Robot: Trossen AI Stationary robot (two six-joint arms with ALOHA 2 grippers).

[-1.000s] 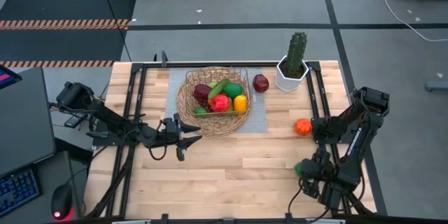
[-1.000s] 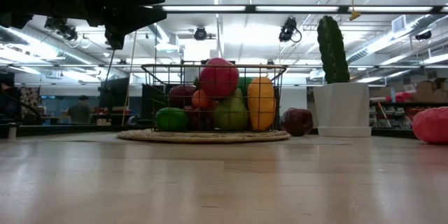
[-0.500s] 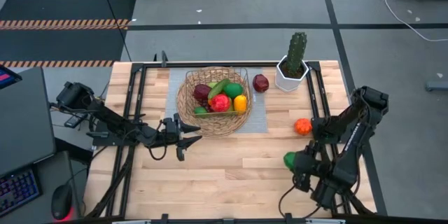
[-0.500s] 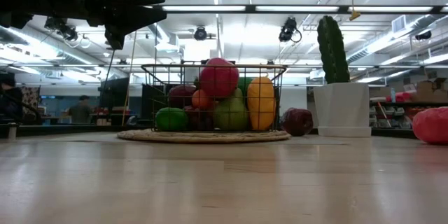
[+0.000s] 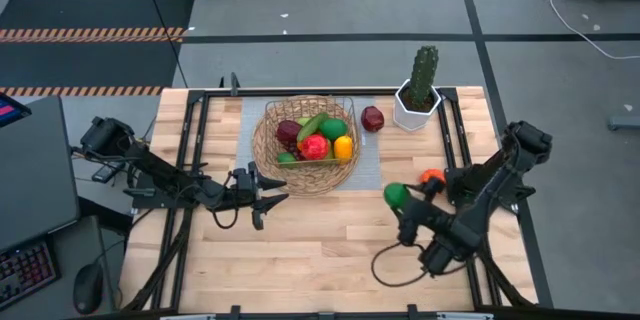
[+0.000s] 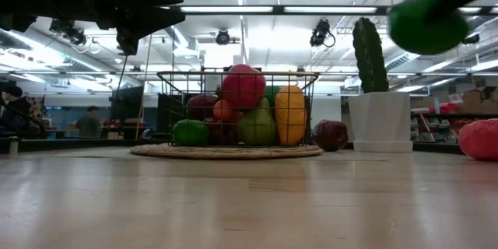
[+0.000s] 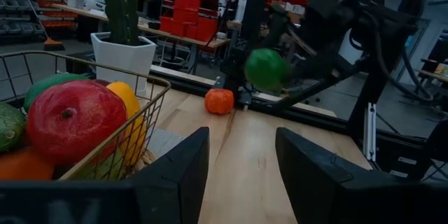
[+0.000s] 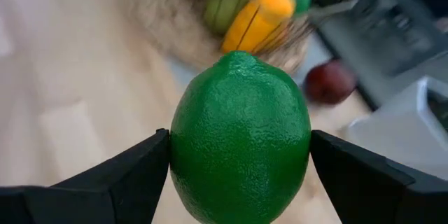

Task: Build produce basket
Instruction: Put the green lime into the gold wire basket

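The basket sits on the grey mat toward the far side of the bench, already heaped with produce. My right fingers are clamped on a green lime, carried in the air on the near right of the basket. To do this well I should keep the lime high enough to clear the wire rim, bring it over a low spot in the pile, and let go gently so nothing rolls out. My left fingers wait apart, just beside the basket's near left edge. An orange fruit and a dark red one lie outside the basket. From above, my right fingertips are hidden under the lime, and the bottom of the pile cannot be made out.
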